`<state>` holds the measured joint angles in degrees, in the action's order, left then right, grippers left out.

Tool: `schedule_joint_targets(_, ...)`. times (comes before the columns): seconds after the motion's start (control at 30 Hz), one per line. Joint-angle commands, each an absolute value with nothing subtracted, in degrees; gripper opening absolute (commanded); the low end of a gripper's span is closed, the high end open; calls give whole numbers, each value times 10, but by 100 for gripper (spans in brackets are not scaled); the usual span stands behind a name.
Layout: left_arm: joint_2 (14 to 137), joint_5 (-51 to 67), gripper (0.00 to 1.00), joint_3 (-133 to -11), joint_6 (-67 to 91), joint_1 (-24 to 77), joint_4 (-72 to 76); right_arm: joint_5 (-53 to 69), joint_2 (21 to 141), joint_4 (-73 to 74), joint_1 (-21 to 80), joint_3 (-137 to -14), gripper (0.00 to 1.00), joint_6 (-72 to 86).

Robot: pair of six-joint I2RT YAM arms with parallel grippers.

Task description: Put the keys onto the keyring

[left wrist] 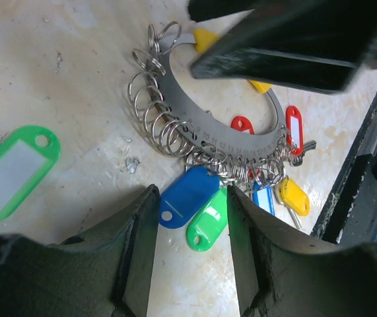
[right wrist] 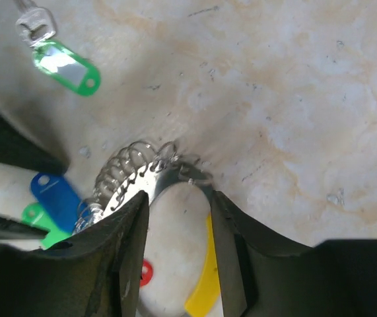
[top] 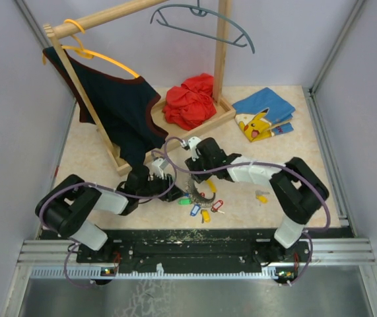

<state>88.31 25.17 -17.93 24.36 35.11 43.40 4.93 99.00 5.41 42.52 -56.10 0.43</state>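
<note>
Grey-silver keyring (left wrist: 205, 132) lies flat on the table (left wrist: 76, 79), curving just ahead of the left pincer (left wrist: 189, 198) tips, with small split rings strung along it. Left pincer: fingers spread, nothing pinched that I can see. A blue tag (left wrist: 185, 195) and a green tag (left wrist: 208, 224) from the keys (left wrist: 294, 196) hanging on the ring sit right in the gap at the tips. Blue one's edge is hidden behind one finger, contact unclear. Rest of the bunch (red, yellow, small blue tags) fans off to one side, ahead of that pincer. Green-tag key (left wrist: 13, 172), loose and off the ring, lies well out to the other side.

Right pincer (right wrist: 179, 198): fingers apart too, tips over the far end of the ring. Ring's thin arc crosses just ahead of its tips and one part runs under a finger; can't tell if touching. Yellow curved piece (right wrist: 200, 290) shows in the gap between its fingers, back from the tips. Both pincers face each other across the ring, near.
</note>
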Motion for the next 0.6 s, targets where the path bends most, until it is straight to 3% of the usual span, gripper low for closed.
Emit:
schedule_joint_targets(0.0,906,260,52,-170,262,359,474,95,886,28,424,-524,45,7)
schedule_joint_targets(0.1,923,273,52,-177,271,374,478,103,856,18,426,-498,53,14)
schedule_joint_targets(0.33,936,285,52,-164,322,455,512,120,813,5,426,-442,53,22)
schedule_joint_targets(0.47,859,271,52,-120,339,462,538,129,791,15,426,-431,53,11)
schedule_joint_targets(0.57,770,211,52,-118,298,461,435,134,781,27,430,-427,52,10)
